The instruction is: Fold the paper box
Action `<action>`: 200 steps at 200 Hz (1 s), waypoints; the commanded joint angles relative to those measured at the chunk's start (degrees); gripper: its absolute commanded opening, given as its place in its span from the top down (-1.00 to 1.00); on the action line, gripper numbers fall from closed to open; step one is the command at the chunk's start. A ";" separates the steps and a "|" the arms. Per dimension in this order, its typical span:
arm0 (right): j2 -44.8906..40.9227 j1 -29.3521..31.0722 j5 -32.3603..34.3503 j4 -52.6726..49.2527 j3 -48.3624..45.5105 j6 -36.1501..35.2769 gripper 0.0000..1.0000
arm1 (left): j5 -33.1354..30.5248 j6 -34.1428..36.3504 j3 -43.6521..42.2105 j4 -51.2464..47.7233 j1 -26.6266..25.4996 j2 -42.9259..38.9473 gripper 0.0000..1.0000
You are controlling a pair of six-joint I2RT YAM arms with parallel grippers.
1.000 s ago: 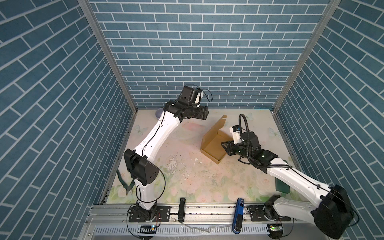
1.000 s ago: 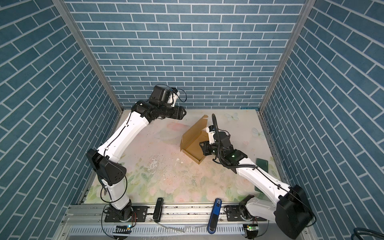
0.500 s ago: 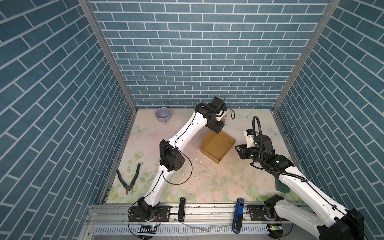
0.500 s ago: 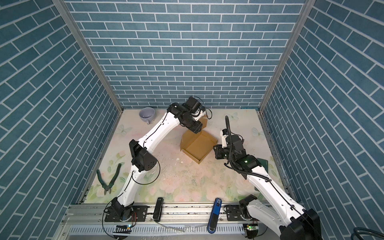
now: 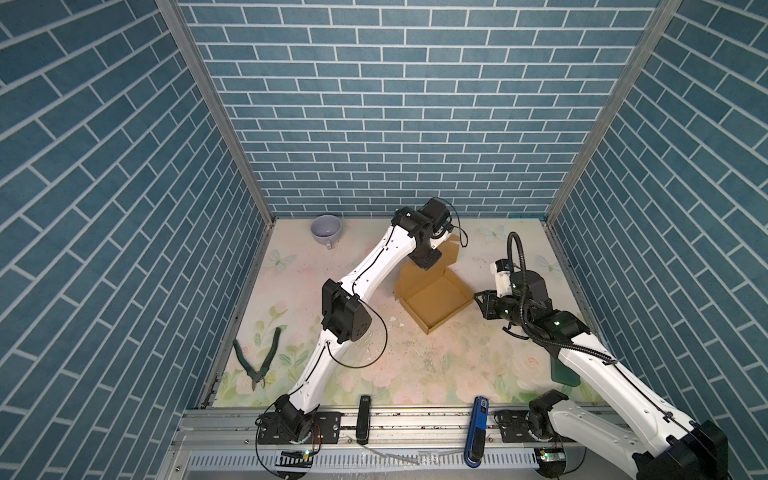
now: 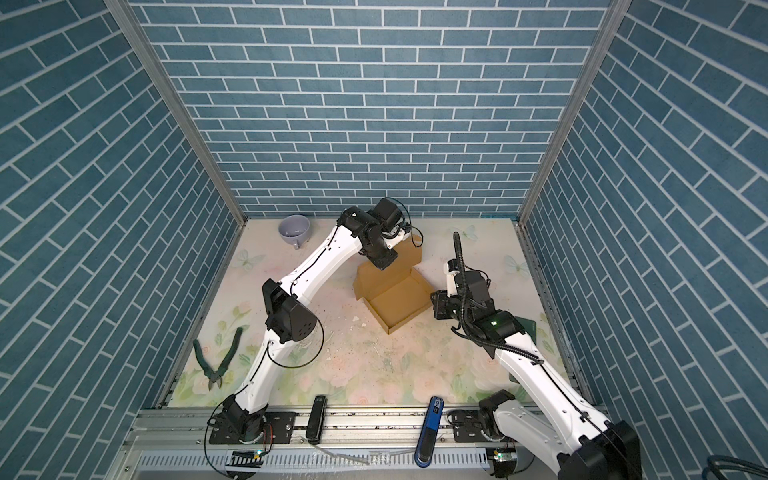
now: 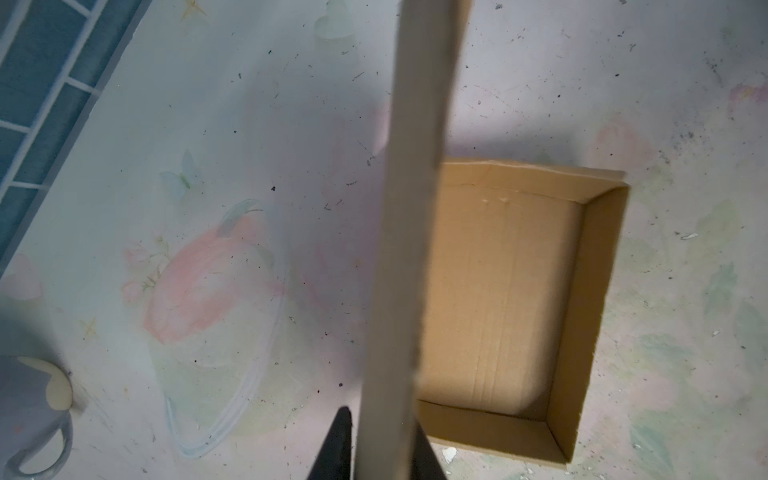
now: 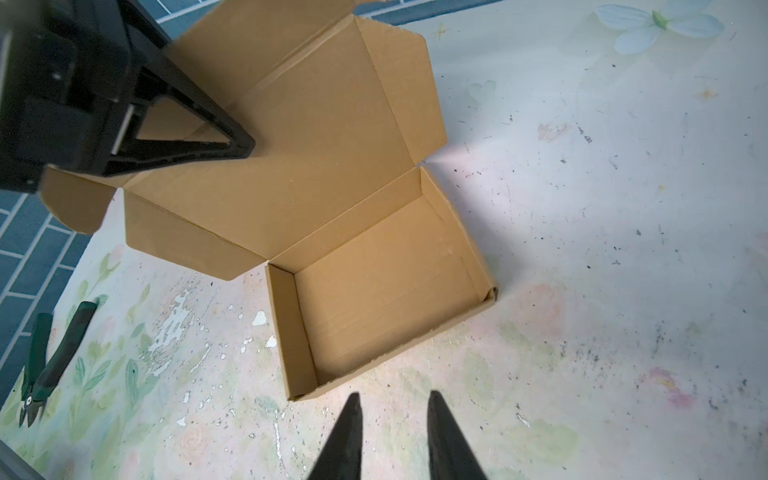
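Edgewise, box lid (image 7: pixel 413 166) between left jaws

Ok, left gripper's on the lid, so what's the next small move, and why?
Probably swing the left gripper toward the right gripper, tipping the lid down over the paper box. The lid stands roughly upright in its pinch, the box's walls are already up, and the right gripper sits open and empty just outside the box.

the paper box (image 6: pixel 397 305) sitting open in the middle, lid (image 6: pixel 409 254) standing up at the back, left gripper (image 6: pixel 382 263) right up against that lid, right gripper (image 6: pixel 435 304) just beside the box's right corner, pale mug (image 6: pixel 294 229) off in the back-left corner, green pliers (image 6: pixel 217 358) lying front left
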 commanded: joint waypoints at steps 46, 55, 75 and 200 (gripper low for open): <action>0.46 -0.40 2.36 -0.91 2.05 -4.44 0.43 | 1.12 16.53 -11.25 5.42 -0.40 -9.55 0.62; 0.46 -0.33 2.93 -0.95 1.76 -5.08 0.42 | 1.64 18.32 -12.63 6.09 -0.40 -10.51 0.62; 0.80 -0.35 3.99 0.69 0.76 -7.18 0.39 | 3.02 22.03 -15.36 7.20 -0.40 -11.86 0.62; 22.69 -12.72 -12.73 15.35 11.90 -18.35 0.23 | 8.64 27.95 -10.44 2.90 -0.25 -7.83 0.80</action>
